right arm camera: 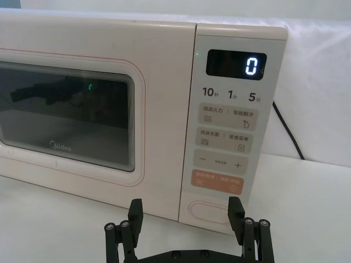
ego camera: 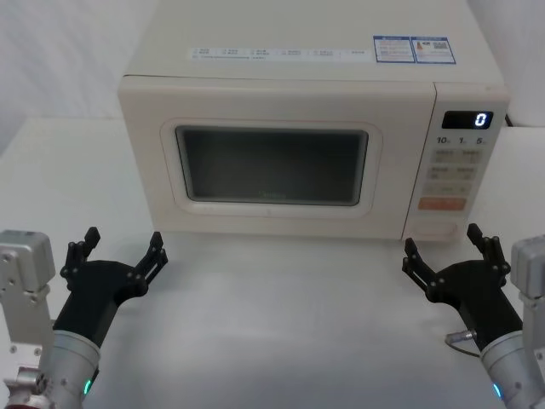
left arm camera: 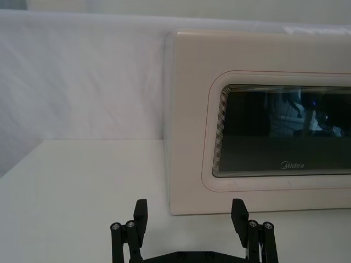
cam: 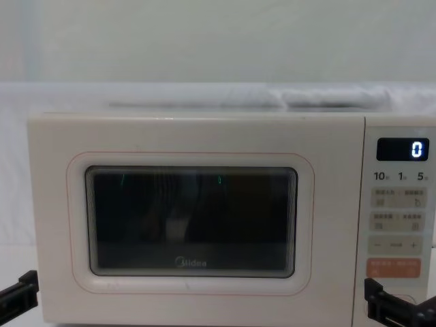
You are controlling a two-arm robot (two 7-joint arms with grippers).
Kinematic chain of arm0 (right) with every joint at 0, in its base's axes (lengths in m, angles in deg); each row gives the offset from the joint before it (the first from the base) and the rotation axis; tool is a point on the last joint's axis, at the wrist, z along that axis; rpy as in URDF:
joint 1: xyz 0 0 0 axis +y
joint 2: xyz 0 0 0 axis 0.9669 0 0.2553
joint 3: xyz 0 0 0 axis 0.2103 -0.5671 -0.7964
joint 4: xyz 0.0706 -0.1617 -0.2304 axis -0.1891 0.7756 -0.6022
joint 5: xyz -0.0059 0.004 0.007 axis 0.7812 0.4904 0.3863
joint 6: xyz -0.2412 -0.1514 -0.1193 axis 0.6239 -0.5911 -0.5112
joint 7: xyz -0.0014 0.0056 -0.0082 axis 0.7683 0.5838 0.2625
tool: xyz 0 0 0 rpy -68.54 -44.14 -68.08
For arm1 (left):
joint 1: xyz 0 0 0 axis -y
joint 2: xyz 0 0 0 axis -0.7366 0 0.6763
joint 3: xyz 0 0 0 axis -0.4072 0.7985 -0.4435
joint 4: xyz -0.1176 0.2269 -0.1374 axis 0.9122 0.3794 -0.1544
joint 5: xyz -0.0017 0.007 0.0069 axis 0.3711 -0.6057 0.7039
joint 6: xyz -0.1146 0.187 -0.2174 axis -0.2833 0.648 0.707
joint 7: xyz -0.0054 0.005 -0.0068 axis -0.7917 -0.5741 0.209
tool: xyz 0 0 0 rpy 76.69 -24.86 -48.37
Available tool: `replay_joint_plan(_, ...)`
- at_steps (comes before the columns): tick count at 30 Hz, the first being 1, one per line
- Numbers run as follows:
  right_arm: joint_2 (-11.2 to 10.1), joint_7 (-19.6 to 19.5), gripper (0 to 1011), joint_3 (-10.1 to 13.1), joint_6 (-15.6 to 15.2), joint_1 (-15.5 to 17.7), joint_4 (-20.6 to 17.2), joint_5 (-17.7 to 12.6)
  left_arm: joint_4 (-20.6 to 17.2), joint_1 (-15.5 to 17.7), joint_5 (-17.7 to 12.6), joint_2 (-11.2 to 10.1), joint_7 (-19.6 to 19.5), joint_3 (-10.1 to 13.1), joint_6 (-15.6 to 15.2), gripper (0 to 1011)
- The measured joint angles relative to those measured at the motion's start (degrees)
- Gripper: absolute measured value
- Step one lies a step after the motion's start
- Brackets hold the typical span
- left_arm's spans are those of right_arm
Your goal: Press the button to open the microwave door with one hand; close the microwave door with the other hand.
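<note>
A cream microwave point(ego camera: 306, 128) sat at the back of the white tabletop point(ego camera: 281, 315), with its front facing the robot. The microwave door point(ego camera: 268, 158) was shut flat against the box, and its dark glass window took up the middle of it. To the right of the door was the control panel point(ego camera: 454, 166), with a lit "0" at its top. The button point(right arm camera: 208, 211), a big cream oblong, sat at the very bottom of that panel, just under the orange key point(right arm camera: 216, 183). There was wide bare tabletop in front of the microwave and more to its left side, so both arms had room to move. The left gripper point(ego camera: 119, 256) hung over the tabletop near the door's lower left corner, a little way out from it. Its black fingers point(left arm camera: 141, 216) were spread wide and held nothing. The right gripper point(ego camera: 451, 251) hung in front of the panel's lower end, close to the button but not touching it. Its fingers point(right arm camera: 236, 211) were spread wide too, and touched nothing. A black cord point(right arm camera: 288, 131) ran down behind the microwave's right side. A white wall point(cam: 204, 41) stood behind everything.
</note>
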Motion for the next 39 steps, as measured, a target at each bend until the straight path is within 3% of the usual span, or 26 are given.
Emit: replay_joint_plan(39,0.0,0.0,1002,0.0,0.0,0.0,0.0,0.0,0.0,0.0,0.0,0.0,0.0,0.0,0.0,1001)
